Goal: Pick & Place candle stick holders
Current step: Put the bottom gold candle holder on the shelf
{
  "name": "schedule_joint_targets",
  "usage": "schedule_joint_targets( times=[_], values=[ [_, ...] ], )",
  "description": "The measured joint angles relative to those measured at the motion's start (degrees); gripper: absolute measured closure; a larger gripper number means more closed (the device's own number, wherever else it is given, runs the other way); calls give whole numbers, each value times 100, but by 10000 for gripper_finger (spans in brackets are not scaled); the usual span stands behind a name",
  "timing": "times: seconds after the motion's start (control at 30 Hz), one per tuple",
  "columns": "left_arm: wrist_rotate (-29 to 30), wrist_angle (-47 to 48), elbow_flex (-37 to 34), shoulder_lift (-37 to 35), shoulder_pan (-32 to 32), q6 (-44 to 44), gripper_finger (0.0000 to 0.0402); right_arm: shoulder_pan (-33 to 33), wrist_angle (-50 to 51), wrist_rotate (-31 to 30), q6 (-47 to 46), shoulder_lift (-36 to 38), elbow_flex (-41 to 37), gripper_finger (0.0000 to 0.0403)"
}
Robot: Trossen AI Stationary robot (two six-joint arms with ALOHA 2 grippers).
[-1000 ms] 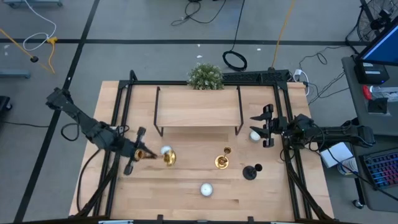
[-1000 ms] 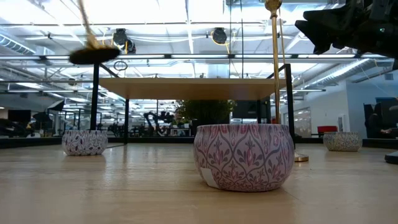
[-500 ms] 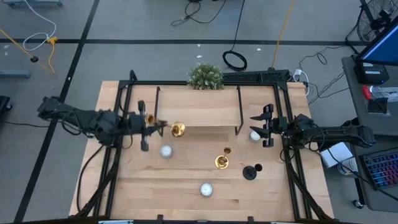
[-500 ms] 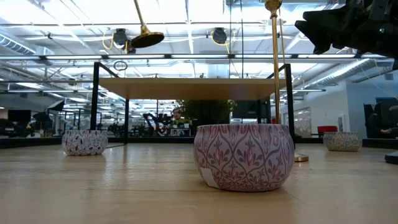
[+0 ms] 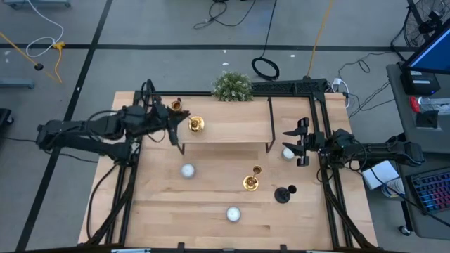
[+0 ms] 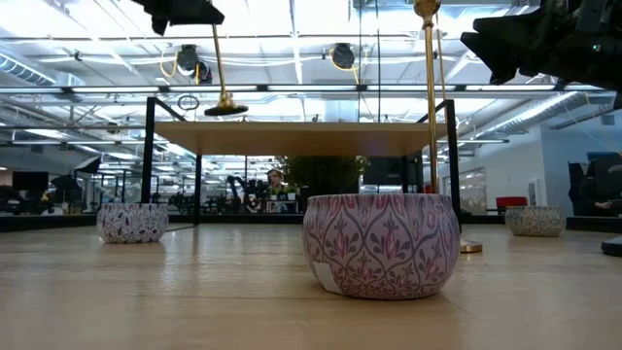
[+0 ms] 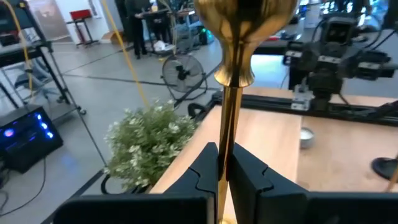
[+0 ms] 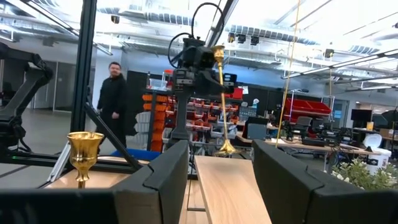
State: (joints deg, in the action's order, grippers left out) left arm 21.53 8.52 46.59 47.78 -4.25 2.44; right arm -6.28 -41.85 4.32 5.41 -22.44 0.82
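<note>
Well, the left gripper [image 7: 225,163] had its jaws pinched on the gold candlestick's [image 5: 195,124] stem, base hovering above the shelf [image 5: 232,126]; released tilted, it could topple.

Bright, even overhead light fills the workspace; in the high view the wooden table [image 5: 211,204] shows only faint, soft shadows. In the low view, ceiling lights [image 6: 340,55] glare white across the upper frame, and the patterned tin [image 6: 381,243] at centre sits sharp against a hazier background. In the left wrist view, the gold candlestick [image 7: 233,93] at top centre catches warm highlights, while the green plant [image 7: 146,140] at left looks soft.
</note>
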Motion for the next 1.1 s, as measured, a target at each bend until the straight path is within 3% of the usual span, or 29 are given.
schedule_joint_targets(
  times=[0.6, 0.87, 1.1],
  values=[
    [-373, 209, -2, 320, -1403, -49, 385, 0, -2, -35, 159, 2, 0, 232],
    [-376, 217, -2, 320, -1668, 3, 382, 0, -11, -446, 284, 0, 0, 232],
    [-1057, 216, 0, 320, -1799, 43, 374, 0, -2, -435, 282, 0, 0, 232]
  ],
)
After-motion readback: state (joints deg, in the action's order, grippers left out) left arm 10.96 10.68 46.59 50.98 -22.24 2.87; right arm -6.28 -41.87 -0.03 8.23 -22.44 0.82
